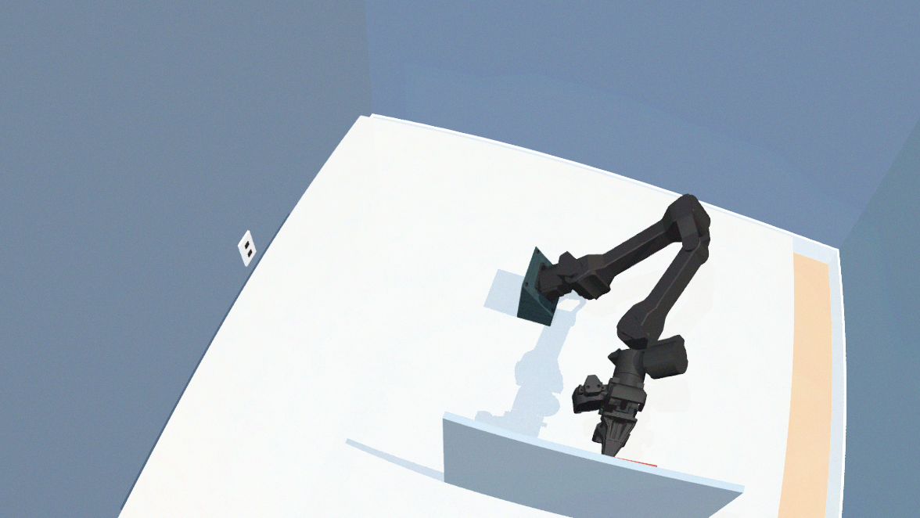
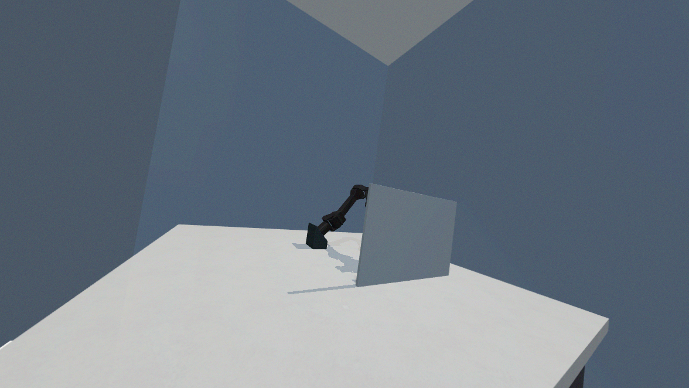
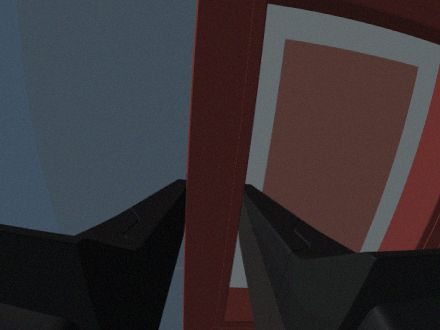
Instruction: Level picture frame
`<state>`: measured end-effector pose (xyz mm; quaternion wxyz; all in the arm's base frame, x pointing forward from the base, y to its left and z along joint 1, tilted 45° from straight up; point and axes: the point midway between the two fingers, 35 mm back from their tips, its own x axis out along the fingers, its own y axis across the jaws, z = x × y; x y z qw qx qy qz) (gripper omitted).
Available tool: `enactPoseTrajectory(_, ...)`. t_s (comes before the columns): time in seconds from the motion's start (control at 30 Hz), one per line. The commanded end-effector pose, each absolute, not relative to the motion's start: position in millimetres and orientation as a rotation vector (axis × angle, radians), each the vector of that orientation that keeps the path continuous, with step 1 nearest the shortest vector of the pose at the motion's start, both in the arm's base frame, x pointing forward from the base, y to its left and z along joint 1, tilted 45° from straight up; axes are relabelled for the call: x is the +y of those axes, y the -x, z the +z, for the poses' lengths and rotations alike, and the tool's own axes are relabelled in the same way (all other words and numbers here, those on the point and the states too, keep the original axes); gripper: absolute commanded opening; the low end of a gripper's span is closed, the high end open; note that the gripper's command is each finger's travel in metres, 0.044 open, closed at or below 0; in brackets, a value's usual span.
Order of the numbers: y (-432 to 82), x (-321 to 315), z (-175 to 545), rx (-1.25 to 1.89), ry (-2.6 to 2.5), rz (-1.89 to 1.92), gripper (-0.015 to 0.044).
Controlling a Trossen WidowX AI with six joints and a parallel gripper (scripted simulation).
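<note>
The red picture frame (image 3: 215,125) (image 1: 637,462) has a pale mat around a brownish-red panel. In the wrist view its near side bar runs almost straight up the picture, between my two fingers. My gripper (image 3: 213,192) (image 1: 608,455) is shut on that side bar, with a dark fingertip against each side of it. In the top view only a thin red strip of the frame shows above the upright panel's top edge. The screw and the notched strip are hidden. Whether the frame hangs level cannot be told from these views.
A grey-blue upright panel (image 1: 553,466) (image 2: 409,235) stands on the white table (image 1: 309,334) (image 2: 217,327), and hides the frame from the exterior view. The arm's dark base block (image 1: 535,299) (image 2: 316,237) stands behind it. An orange strip (image 1: 807,386) runs along the table's right side.
</note>
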<state>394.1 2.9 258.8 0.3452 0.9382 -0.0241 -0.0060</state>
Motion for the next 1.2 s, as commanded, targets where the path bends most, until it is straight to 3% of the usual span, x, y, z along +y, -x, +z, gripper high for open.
enactPoseTrajectory(0.0, -394, 3, 259, -0.063, -2.412, -0.016, 0.0000)
enactPoseTrajectory(0.43, -394, 4, 258, -0.062, -2.341, -0.019, 0.0000)
enactPoseTrajectory(0.77, -394, 4, 258, -0.061, -2.364, -0.020, 0.0260)
enactPoseTrajectory(0.93, -388, 5, 259, -0.062, -2.373, -0.020, 0.0260)
enactPoseTrajectory(1.17, -324, 11, 262, -0.075, -2.469, -0.015, 0.0260)
